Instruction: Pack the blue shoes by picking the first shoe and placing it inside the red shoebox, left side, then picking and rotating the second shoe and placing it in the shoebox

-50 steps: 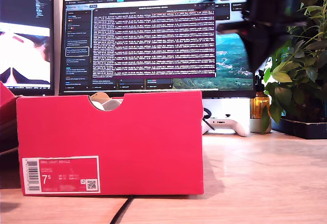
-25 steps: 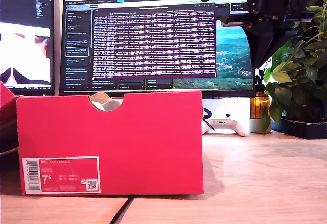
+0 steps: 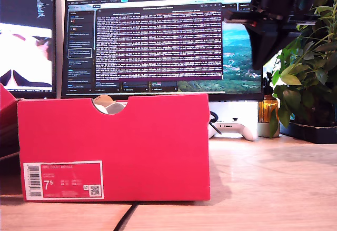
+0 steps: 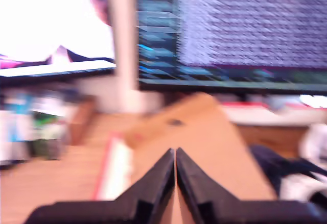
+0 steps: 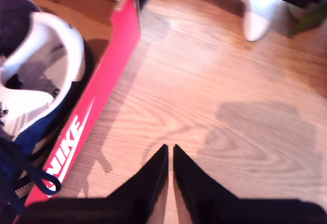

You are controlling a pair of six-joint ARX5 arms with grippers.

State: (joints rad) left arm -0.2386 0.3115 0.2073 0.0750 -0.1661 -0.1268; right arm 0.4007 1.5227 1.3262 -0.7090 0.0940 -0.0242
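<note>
- my second gripper [image 5: 169, 152] sits pinched together, empty, over bare wooden desk [image 5: 214, 96]; navy suede sneaker [image 5: 36, 81] already inside pinkish-red cardboard shoebox [image 3: 113, 147]
- my first gripper [image 4: 175, 157] also pinched together, empty; packing looks finished

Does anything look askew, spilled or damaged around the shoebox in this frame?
Nothing stands out. The red shoebox sits upright and undented on the wooden desk. A blue shoe lies inside it, laces trailing toward the box wall. My second hand is shut and empty above bare desk beside the box.
</note>
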